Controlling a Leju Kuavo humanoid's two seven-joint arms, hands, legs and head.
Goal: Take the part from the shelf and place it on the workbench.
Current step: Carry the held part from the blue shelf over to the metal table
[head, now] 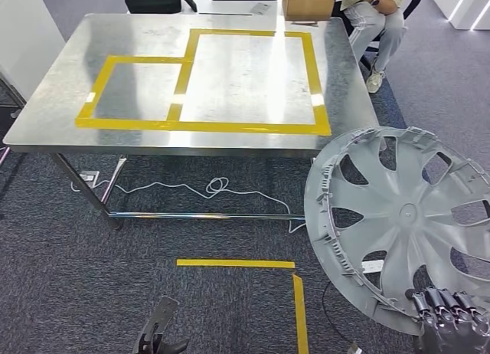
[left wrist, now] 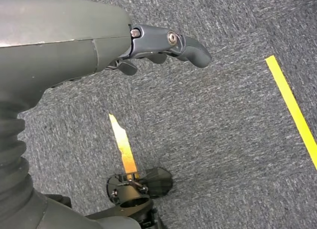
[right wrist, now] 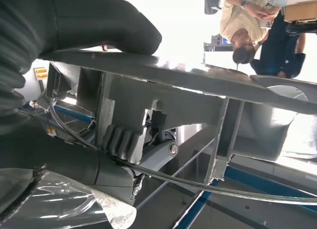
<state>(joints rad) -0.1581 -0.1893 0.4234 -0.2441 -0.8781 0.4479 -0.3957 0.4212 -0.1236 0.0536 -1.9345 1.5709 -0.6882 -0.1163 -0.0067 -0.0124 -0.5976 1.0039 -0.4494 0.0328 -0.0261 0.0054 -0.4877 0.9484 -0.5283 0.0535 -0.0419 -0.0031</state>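
Observation:
A large grey wheel cover [head: 401, 224] with curved spokes is held up at the lower right of the head view, in front of the metal workbench [head: 52, 116]. My right hand [head: 451, 312] grips its lower rim, dark fingers curled over the edge. In the right wrist view the thumb [right wrist: 112, 26] presses one face of the cover's rim [right wrist: 186, 80] and the fingers [right wrist: 123, 142] clamp the other. My left hand [left wrist: 164, 43] hangs over the carpet with its fingers apart, holding nothing; it is seen low down as a left hand [head: 158, 331].
Yellow tape marks two joined rectangles [head: 202, 124] on the workbench top. A yellow tape corner [head: 295, 273] lies on the carpet, and white cables [head: 213, 187] trail under the table. A seated person [head: 375, 17] and a cardboard box [head: 308, 1] are behind the table.

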